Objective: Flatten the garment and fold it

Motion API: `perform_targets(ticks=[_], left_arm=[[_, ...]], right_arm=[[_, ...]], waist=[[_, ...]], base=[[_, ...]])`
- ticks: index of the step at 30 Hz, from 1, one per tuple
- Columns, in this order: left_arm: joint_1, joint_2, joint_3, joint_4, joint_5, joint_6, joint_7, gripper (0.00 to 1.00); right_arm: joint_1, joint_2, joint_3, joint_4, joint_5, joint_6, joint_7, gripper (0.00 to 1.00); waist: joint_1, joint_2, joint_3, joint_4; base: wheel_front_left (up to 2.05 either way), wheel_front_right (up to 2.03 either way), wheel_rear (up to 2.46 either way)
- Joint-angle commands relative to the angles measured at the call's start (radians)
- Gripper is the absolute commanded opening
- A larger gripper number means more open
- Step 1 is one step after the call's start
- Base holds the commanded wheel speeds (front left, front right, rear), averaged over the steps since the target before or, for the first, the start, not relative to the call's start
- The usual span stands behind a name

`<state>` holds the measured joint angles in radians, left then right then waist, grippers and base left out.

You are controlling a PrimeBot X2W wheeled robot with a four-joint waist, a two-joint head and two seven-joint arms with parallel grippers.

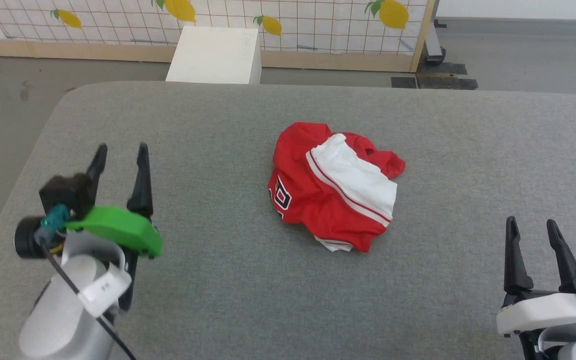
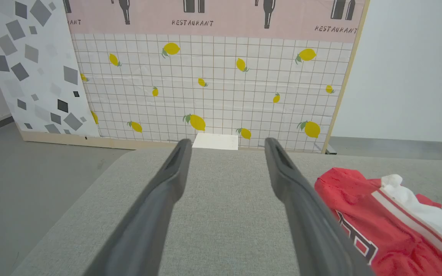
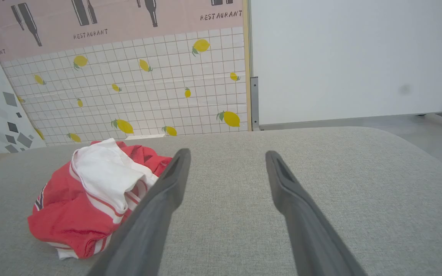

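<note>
**A:** The garment point(image 1: 335, 187) lay crumpled in a heap near the middle of the grey tabletop point(image 1: 208, 120). Its red body was bunched up, and a white sleeve point(image 1: 355, 177) with a red-striped seam was draped across the top.

**B:** And a scrap of black-and-white lettering point(image 1: 283, 199) peeked out at its left edge!

**A:** Out to the left, the left pincer point(image 1: 121, 150) hovered well apart from the cloth, jaws spread wide, gripping nothing.

**B:** Same story at the lower right. The right pincer point(image 1: 531, 222) stood wide and empty, clear of the heap.

**A:** Beyond the tabletop's far edge sat a white box point(image 1: 215, 47), with a lemon-patterned panel point(image 1: 318, 25) behind it.
</note>
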<state>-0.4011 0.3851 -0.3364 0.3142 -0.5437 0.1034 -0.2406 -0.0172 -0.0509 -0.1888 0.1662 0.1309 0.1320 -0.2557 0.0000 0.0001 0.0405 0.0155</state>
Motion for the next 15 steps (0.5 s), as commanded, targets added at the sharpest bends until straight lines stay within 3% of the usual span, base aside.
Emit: perform_targets(ticks=[1, 15], left_arm=[[0.037, 0.006, -0.001, -0.014, 0.005, 0.008, -0.006, 1.0], [0.206, -0.022, -0.024, -0.063, -0.039, 0.031, 0.013, 1.0]], right_arm=[[-0.003, 0.001, 0.005, -0.003, -0.004, -0.001, -0.006, 1.0], [0.008, 0.001, 0.033, 0.018, 0.016, -0.001, -0.006, 1.0]], waist=[[0.0, -0.0001, 0.002, -0.002], [0.0, -0.0001, 0.011, -0.01]], base=[[0.0, 0.0, 0.0], [0.0, 0.0, 0.0]])
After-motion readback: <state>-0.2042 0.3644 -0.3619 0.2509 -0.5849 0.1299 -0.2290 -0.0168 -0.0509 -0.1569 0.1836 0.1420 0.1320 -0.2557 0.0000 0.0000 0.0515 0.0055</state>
